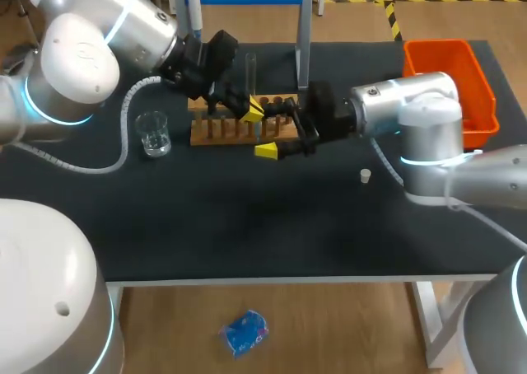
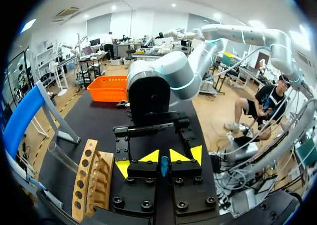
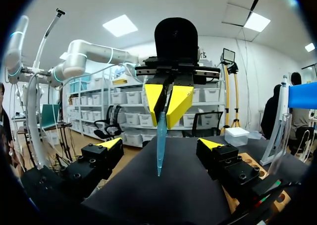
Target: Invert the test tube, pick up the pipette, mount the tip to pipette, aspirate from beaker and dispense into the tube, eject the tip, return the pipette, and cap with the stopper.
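The left gripper [image 2: 164,158] is clenched on a blue pipette tip [image 3: 161,136], its narrow end sticking out past the fingertips, above the black table [image 1: 247,217] by the wooden rack [image 1: 218,131], while the right gripper [image 3: 161,146] faces it with fingers spread wide, released.

1 beaker [image 1: 153,133], 1 tube [image 1: 251,71], 1 rack [image 1: 222,132], 1 pip. tip [image 3: 161,140], 1 stopper [image 1: 365,175], 1 orange bin [image 1: 445,73]
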